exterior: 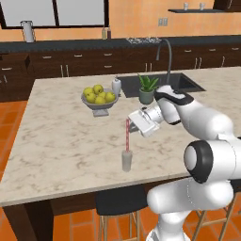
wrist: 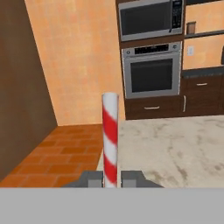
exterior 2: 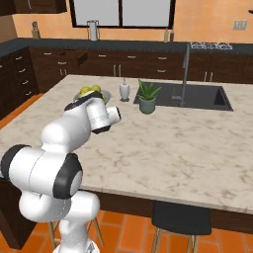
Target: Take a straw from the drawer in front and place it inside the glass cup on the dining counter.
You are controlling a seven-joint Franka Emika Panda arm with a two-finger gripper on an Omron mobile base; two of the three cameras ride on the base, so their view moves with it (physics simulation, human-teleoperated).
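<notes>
The claw [exterior: 130, 126] grips the straw [exterior: 127, 135], a red-and-white striped stick standing upright just above the glass cup [exterior: 126, 160] on the marble bench [exterior: 61, 141]. The cup stands near the bench's front edge, in front of the fruit bowl [exterior: 99, 101]. In the hand view the 2 fingertips [wrist: 92, 178] pinch the straw. No writing is readable.

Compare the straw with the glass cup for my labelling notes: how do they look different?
The straw is thin, opaque and red-and-white striped; the glass cup is wider, clear and colourless. The straw is held in the claw, while the cup stands on the dining counter. The straw's lower end sits at the cup's mouth. Both stand upright.
</notes>
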